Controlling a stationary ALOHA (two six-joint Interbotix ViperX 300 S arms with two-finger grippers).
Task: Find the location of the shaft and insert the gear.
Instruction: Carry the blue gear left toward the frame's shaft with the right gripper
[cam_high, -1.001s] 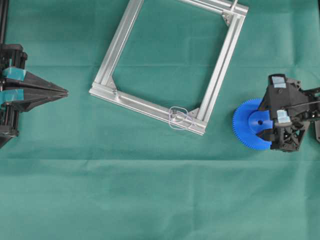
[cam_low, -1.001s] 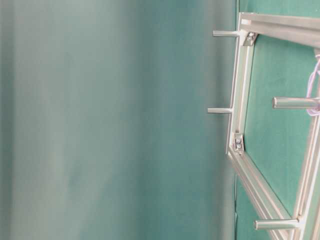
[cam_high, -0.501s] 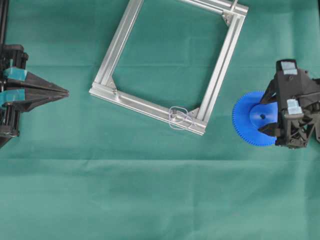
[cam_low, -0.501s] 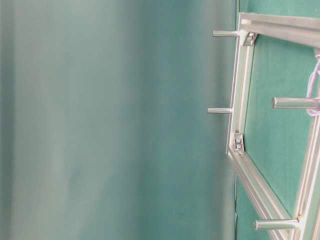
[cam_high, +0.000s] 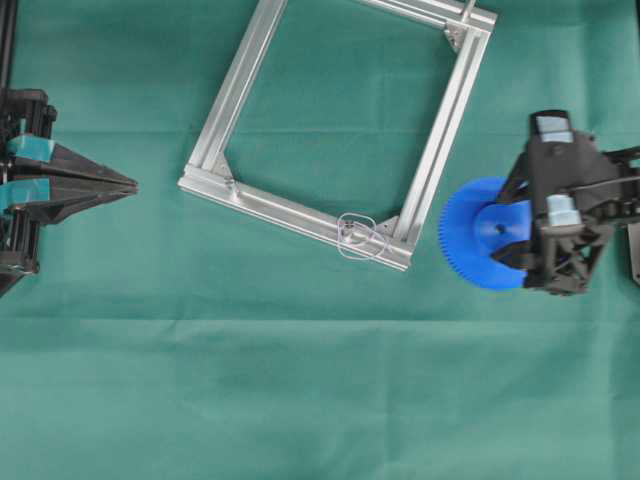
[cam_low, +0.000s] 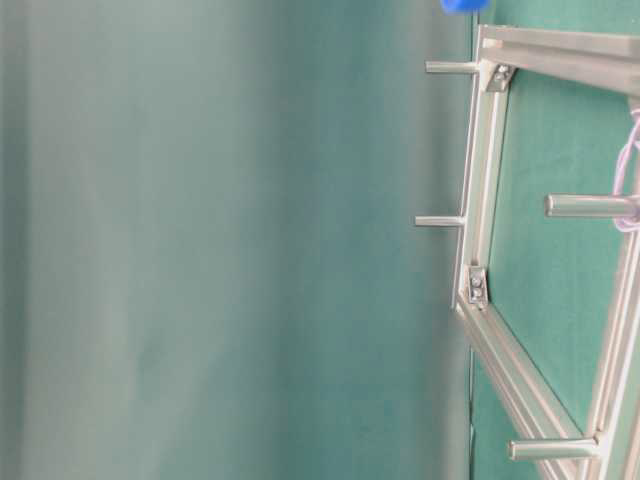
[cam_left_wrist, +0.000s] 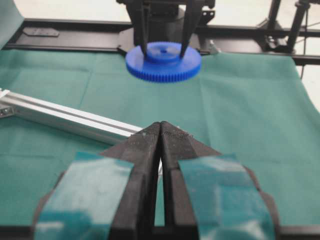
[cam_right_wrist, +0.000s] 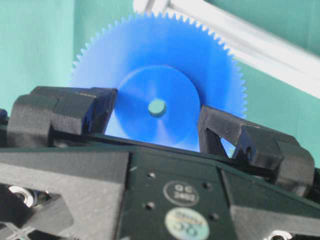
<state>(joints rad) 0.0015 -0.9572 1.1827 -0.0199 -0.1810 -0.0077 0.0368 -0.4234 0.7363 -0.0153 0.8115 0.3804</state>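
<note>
Right tool (cam_high: 515, 232) grips the blue gear (cam_high: 470, 235) by its hub, aloft just beside the frame (cam_high: 440, 150); left tool (cam_high: 125, 184) closed, idle. Next: carry it over the shaft (cam_high: 353, 237) and line up the hole.

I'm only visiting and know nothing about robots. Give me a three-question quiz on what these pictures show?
1. True or false: the right gripper grips the flat bright blue plastic gear by its raised hub.
2. The left gripper is: A open, B shut.
3. Fill in: the thin pale loop around the tiny grey metal shaft sits at a corner of the silver aluminium ____.

Key: 1 true; 2 B; 3 frame.
</note>
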